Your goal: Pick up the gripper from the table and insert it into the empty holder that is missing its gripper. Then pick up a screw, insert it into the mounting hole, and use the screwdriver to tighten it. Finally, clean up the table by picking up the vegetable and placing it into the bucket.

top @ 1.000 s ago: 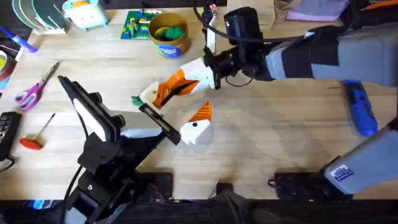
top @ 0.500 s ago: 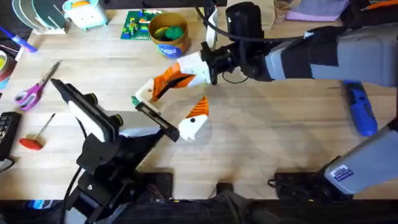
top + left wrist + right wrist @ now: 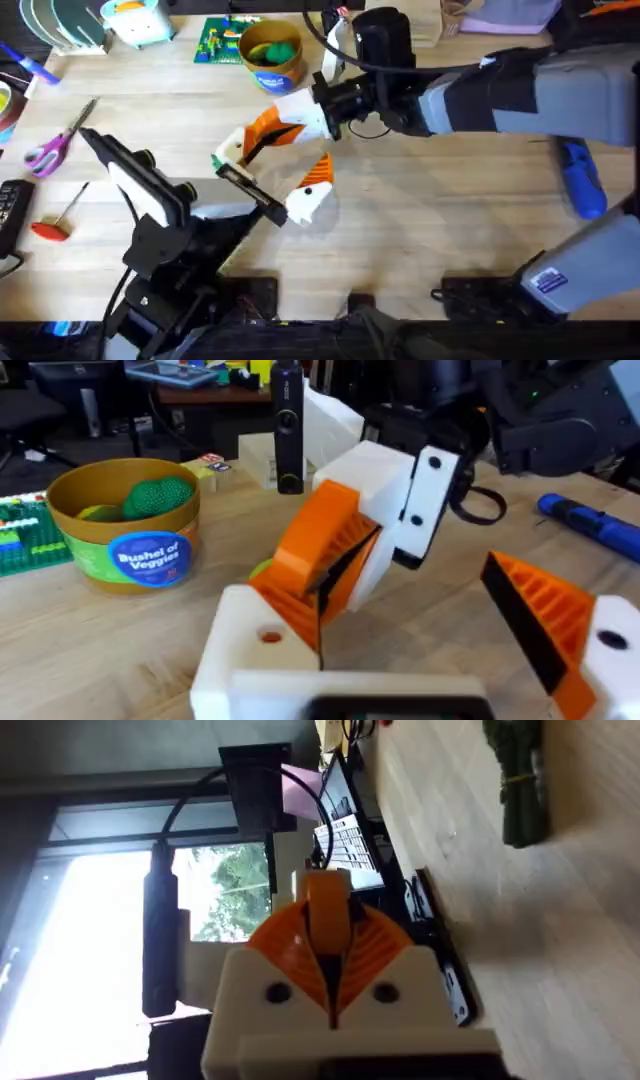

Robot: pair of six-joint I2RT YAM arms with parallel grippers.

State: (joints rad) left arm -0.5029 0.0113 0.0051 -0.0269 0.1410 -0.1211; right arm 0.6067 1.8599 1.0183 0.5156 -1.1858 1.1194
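Observation:
My right gripper (image 3: pixel 252 140) reaches across the table (image 3: pixel 430 220) and is shut on the gripper (image 3: pixel 234 152), a white wedge with an orange ribbed face. It holds this piece (image 3: pixel 250 650) against the bare end of the black holder (image 3: pixel 250 188) on my left arm. The left gripper (image 3: pixel 278 178) carries one white-and-orange finger (image 3: pixel 310 192) at the bar's other end and stands open. The green vegetable (image 3: pixel 216 160) lies partly hidden under the held piece. At the back stands the yellow bucket (image 3: pixel 272 55). The blue screwdriver (image 3: pixel 580 178) lies far right.
Purple-handled scissors (image 3: pixel 52 148) and a thin red-handled tool (image 3: pixel 55 225) lie at the left. A green brick plate (image 3: pixel 213 40) sits beside the bucket, which holds green and yellow toy food. A black device (image 3: pixel 8 215) is at the left edge.
My right gripper has carried the white-and-orange piece leftward and a little back, onto the holder's bare end. The left arm's holder has turned slightly.

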